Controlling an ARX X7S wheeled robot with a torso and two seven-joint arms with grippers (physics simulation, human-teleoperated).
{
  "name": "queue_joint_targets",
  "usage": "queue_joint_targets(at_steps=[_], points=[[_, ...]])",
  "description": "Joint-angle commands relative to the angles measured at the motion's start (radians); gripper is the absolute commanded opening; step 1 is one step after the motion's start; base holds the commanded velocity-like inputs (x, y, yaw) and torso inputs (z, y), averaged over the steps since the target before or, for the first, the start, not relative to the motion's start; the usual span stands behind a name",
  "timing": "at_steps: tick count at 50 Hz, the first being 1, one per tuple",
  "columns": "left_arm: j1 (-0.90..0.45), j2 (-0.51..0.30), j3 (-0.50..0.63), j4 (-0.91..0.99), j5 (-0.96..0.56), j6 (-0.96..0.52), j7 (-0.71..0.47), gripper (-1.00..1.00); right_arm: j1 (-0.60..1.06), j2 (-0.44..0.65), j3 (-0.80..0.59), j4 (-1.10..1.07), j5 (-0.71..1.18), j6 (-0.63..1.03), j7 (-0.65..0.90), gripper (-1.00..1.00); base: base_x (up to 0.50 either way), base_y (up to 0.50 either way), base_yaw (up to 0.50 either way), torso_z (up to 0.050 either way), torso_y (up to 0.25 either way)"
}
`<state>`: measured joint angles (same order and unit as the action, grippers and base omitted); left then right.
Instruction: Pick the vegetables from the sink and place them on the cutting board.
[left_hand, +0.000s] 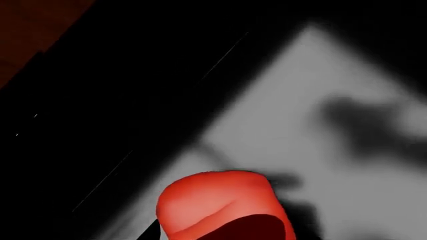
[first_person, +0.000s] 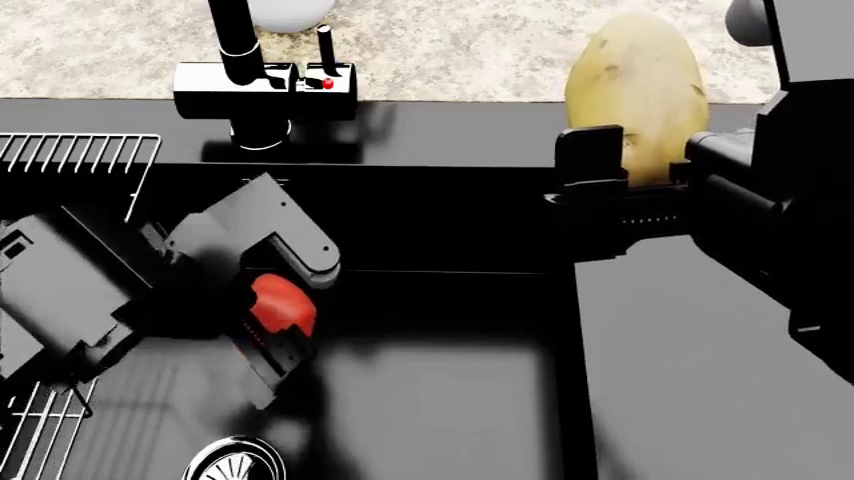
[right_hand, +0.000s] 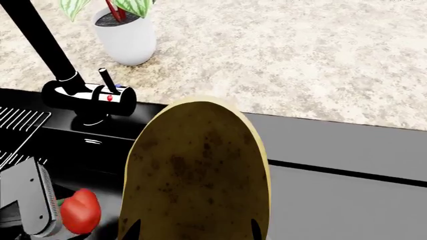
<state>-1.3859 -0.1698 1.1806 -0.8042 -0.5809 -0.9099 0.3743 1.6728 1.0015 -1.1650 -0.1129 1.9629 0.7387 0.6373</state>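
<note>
My left gripper (first_person: 284, 312) is down inside the black sink (first_person: 441, 215), shut on the red bell pepper (first_person: 278, 298). The pepper fills the near edge of the left wrist view (left_hand: 220, 205), over the grey sink floor. My right gripper (first_person: 647, 170) is shut on the yellowish-tan potato (first_person: 638, 90) and holds it upright above the sink's back right corner and the drainboard (first_person: 707, 380). The potato fills the right wrist view (right_hand: 197, 175), where the pepper (right_hand: 80, 210) also shows low down. The cutting board is out of view.
The tall black faucet (first_person: 238, 50) stands at the sink's back edge. A wire rack (first_person: 74, 160) lies to the left. A drain (first_person: 234, 462) sits in the basin floor. A white plant pot (right_hand: 127, 35) stands on the speckled counter (right_hand: 300, 60) behind.
</note>
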Motion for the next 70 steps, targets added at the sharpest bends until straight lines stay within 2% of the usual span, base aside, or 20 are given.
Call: queue_joint_targets(at_steps=[1, 5, 9, 12, 16, 18, 19, 23, 31, 38, 56, 70], points=[[0.016, -0.195, -0.126, 0.488, -0.162, -0.16, -0.165, -1.0, -0.01, -0.004, 0.014, 0.021, -0.039, -0.019, -0.038, -1.0, 0.0, 0.0, 0.0, 0.0, 0.0], [0.032, -0.248, -0.192, 0.572, -0.208, -0.17, -0.204, -1.0, -0.025, -0.016, 0.019, 0.037, -0.09, -0.053, -0.086, -1.0, 0.0, 0.0, 0.0, 0.0, 0.0], [0.075, -0.276, -0.338, 0.623, -0.274, -0.126, -0.302, -1.0, -0.067, -0.006, 0.03, 0.018, -0.155, -0.121, -0.15, -1.0, 0.0, 0.0, 0.0, 0.0, 0.0], [0.119, -0.306, -0.404, 0.685, -0.327, -0.123, -0.349, -1.0, -0.093, -0.004, 0.038, 0.025, -0.17, -0.166, -0.16, -1.0, 0.0, 0.0, 0.0, 0.0, 0.0], [0.13, -0.318, -0.478, 0.711, -0.402, -0.147, -0.383, -1.0, -0.108, -0.051, 0.02, 0.13, -0.227, -0.185, -0.222, -1.0, 0.0, 0.0, 0.0, 0.0, 0.0], [0.109, -0.331, -0.444, 0.731, -0.356, -0.105, -0.339, -1.0, -0.114, -0.08, 0.017, 0.19, -0.251, -0.204, -0.26, -1.0, 0.0, 0.0, 0.0, 0.0, 0.0], [0.105, -0.316, -0.516, 0.688, -0.406, -0.116, -0.386, -1.0, -0.117, -0.097, 0.014, 0.222, -0.268, -0.215, -0.285, -1.0, 0.0, 0.0, 0.0, 0.0, 0.0], [0.124, -0.345, -0.548, 0.723, -0.403, -0.076, -0.405, -1.0, -0.137, -0.105, 0.015, 0.243, -0.285, -0.243, -0.308, -1.0, 0.0, 0.0, 0.0, 0.0, 0.0], [0.164, -0.424, -0.586, 0.856, -0.479, -0.15, -0.475, -1.0, -0.171, -0.055, 0.037, 0.176, -0.271, -0.286, -0.275, -1.0, 0.0, 0.0, 0.0, 0.0, 0.0], [0.197, -0.447, -0.622, 0.902, -0.525, -0.159, -0.51, -1.0, -0.188, -0.043, 0.042, 0.154, -0.264, -0.298, -0.262, -1.0, 0.0, 0.0, 0.0, 0.0, 0.0], [0.265, -0.49, -0.674, 0.924, -0.567, -0.13, -0.533, -1.0, -0.208, 0.007, 0.059, 0.072, -0.252, -0.316, -0.229, -1.0, 0.0, 0.0, 0.0, 0.0, 0.248], [0.277, -0.5, -0.686, 0.92, -0.575, -0.119, -0.536, -1.0, -0.22, -0.005, 0.048, 0.076, -0.259, -0.307, -0.223, -1.0, 0.0, 0.0, 0.0, 0.0, 0.25]])
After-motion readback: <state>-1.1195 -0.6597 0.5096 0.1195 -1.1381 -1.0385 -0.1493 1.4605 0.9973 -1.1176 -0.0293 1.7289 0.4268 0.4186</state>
